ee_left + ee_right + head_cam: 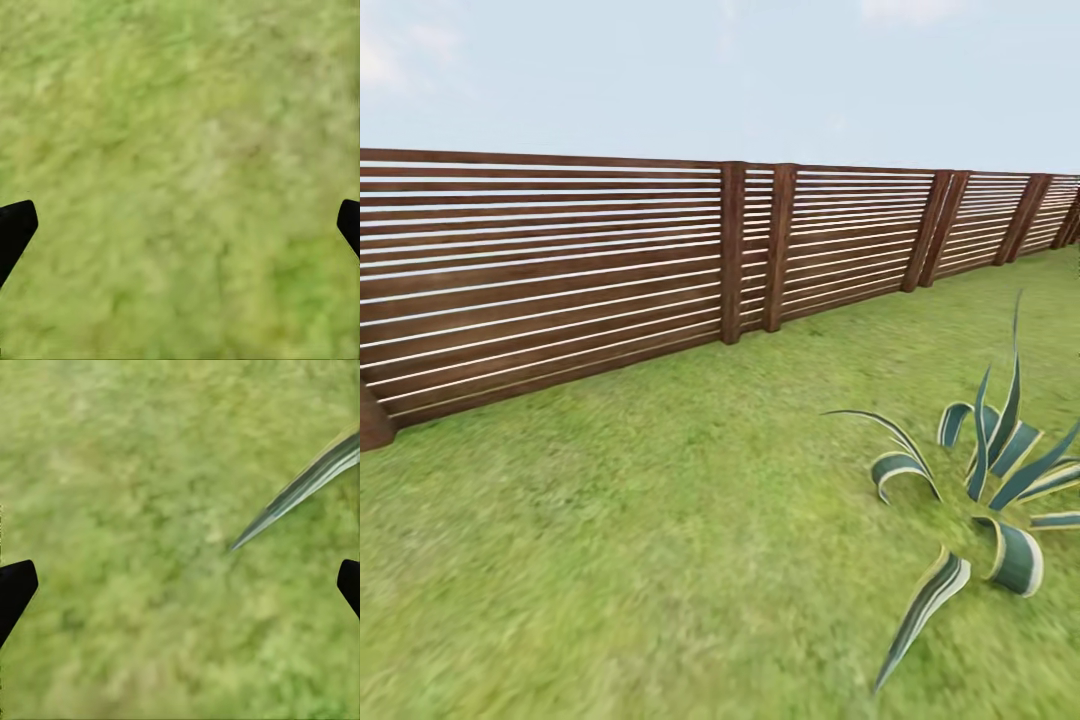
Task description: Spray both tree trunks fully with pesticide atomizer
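i'm looking across the garden lawn (610,520) at the fence (560,270); both the left gripper (180,225) and right gripper (180,585) hang spread wide and empty, ready to grasp. i can't spot the atomizer or trees here.

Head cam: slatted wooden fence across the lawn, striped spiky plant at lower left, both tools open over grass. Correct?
One error: the striped spiky plant sits at the lower right of the head view, not the lower left. The fence, the lawn and the open left tool and right tool are as stated.

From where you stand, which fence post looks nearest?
The dark brown post at the head view's far left edge, partly cropped; the paired posts shrink rightward along the fence.
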You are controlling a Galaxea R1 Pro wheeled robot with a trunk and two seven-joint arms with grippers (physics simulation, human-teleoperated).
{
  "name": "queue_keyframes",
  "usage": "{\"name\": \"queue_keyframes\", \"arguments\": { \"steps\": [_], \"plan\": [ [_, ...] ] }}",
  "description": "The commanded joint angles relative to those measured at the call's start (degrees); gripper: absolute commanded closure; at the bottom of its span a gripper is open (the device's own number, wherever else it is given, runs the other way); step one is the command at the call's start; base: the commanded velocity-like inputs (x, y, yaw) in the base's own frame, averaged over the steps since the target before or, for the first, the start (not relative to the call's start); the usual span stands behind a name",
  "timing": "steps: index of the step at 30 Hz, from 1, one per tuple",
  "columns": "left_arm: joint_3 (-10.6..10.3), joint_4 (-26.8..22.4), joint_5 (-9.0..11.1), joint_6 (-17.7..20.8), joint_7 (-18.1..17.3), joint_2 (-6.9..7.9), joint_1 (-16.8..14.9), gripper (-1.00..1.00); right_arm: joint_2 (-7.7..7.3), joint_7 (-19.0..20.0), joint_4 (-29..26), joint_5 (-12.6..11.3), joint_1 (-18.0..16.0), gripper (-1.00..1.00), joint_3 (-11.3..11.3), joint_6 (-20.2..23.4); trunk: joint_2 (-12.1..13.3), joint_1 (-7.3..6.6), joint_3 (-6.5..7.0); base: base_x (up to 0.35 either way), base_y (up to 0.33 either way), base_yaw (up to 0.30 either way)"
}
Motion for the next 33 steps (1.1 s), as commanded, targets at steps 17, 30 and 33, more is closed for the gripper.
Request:
{"name": "queue_keyframes", "arguments": {
  "steps": [17, 30, 33],
  "plan": [
    [0.0, 0.0, 0.0, 0.0, -0.1, 0.13, 0.0, -1.0, 0.0, 0.0, 1.6, 0.0, 0.0, -1.0, 0.1, 0.0, 0.0, 0.0, 0.0, 0.335, 0.142, -0.005],
    [0.0, 0.0, 0.0, 0.0, 0.0, 0.14, 0.0, -1.0, 0.0, 0.0, 1.6, 0.0, 0.0, -1.0, 0.1, -0.1, 0.0, 0.0, 0.0, 0.334, 0.141, 0.0],
    [0.0, 0.0, 0.0, 0.0, 0.0, 0.14, 0.0, -1.0, 0.0, 0.0, 1.7, 0.0, 0.0, -1.0, 0.1, -0.1, 0.0, 0.0, 0.0, 0.334, 0.142, 0.0]
  ]
}}
